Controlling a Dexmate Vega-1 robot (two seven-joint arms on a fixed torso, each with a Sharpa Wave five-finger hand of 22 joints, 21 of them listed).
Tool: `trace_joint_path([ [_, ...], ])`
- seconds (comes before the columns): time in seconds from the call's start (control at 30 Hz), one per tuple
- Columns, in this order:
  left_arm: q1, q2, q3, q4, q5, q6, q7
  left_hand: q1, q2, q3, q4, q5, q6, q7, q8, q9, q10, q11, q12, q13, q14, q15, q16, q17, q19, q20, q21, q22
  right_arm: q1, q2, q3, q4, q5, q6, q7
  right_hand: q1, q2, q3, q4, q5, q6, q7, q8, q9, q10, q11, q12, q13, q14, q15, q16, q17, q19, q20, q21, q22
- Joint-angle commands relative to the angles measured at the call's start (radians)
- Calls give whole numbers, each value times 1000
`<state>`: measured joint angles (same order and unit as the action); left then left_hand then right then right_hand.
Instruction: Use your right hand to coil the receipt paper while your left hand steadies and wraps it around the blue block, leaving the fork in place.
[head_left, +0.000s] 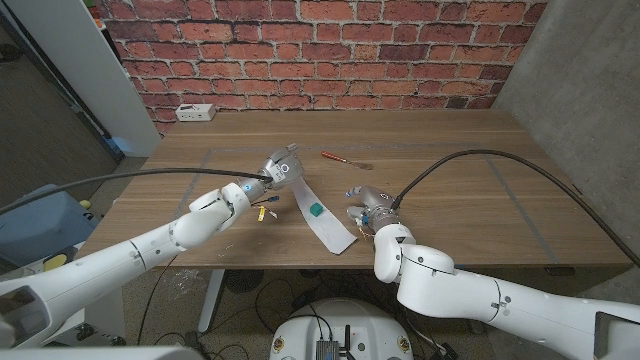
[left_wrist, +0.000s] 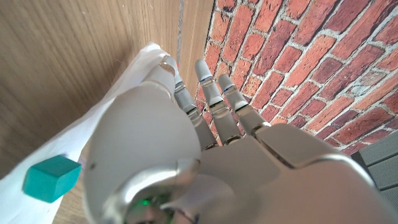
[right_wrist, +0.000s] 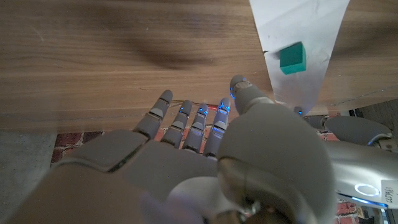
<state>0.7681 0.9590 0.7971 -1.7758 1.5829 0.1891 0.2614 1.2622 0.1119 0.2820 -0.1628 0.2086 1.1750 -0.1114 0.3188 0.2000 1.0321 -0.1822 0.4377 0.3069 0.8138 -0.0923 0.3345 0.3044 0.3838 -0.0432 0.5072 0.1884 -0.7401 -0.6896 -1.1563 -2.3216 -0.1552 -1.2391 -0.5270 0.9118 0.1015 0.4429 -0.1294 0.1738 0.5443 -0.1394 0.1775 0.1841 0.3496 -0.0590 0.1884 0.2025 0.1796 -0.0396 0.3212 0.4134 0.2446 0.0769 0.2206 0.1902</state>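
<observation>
Right hand (head_left: 368, 212) nearest us, fingers spread, holding nothing, just right of receipt paper (head_left: 325, 222). Paper strip runs from near edge of wooden table (head_left: 450, 150) up-left to left hand (head_left: 279, 170), which sits at its far end, gripping it. Blue block (head_left: 315, 211) on strip mid-length. Fork (head_left: 340, 158) lies far, apart. We judge paper light, limp, tearable; block light, rigid. We take near free end.
</observation>
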Motion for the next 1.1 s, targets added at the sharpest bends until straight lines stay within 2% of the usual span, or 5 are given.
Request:
trace_joint_path([
  [0.03, 9, -60, 6, 57, 38, 110, -106, 13, -9, 2, -11, 11, 14, 6, 7, 2, 31, -13, 85, 192, 16, -150, 7, 6, 12, -32, 9, 4, -72, -15, 20, -3, -106, 74, -41, -7, 5, -7, -4, 7, 21, 6, 10, 4, 27, -2, 15, 6, 14, -38, 0, 0, 8, 2, 3, -1],
  [0.33, 3, -125, 28, 117, 65, 221, -154, 25, -30, 20, -12, 40, 55, 38, 23, 10, 65, -12, 114, 219, 68, -150, 17, 25, 31, -32, 21, 5, -109, -40, 64, -10, -134, 157, 9, -9, 7, -10, -11, 10, 60, 21, 23, 3, 76, 8, 35, 5, 61, -52, 8, -13, 39, -4, 15, -2],
  [0.6, -7, -215, 53, 186, 115, 361, -195, 34, -57, 51, -12, 99, 77, 70, 48, 35, 91, -16, 156, 269, 117, -149, 14, 44, 44, -26, 34, 6, -141, -78, 133, -38, -121, 276, 103, 27, 2, 4, -41, 15, 182, 37, 46, 0, 229, -13, 82, 7, 237, -112, 59, -20, 176, -30, 63, -1],
  [0.77, -25, -265, 71, 240, 120, 426, -202, 32, -83, 86, -8, 183, 80, 77, 69, 62, 95, -17, 204, 337, 159, -150, 5, 66, 62, -14, 50, 8, -156, -77, 168, -49, -113, 301, 154, 34, -12, 6, -44, 15, 207, 37, 49, 0, 254, -5, 88, 6, 254, -111, 59, -23, 191, -27, 69, -1],
  [1.1, -77, -339, 117, 332, 118, 514, -237, 22, -107, 117, -6, 254, 82, 86, 87, 87, 94, -17, 241, 401, 182, -149, -10, 85, 80, 0, 66, 9, -172, -81, 237, -62, -71, 371, 246, 46, -11, 16, -43, 20, 255, 35, 53, -1, 295, -14, 96, 5, 291, -118, 66, -21, 205, -25, 73, 1],
])
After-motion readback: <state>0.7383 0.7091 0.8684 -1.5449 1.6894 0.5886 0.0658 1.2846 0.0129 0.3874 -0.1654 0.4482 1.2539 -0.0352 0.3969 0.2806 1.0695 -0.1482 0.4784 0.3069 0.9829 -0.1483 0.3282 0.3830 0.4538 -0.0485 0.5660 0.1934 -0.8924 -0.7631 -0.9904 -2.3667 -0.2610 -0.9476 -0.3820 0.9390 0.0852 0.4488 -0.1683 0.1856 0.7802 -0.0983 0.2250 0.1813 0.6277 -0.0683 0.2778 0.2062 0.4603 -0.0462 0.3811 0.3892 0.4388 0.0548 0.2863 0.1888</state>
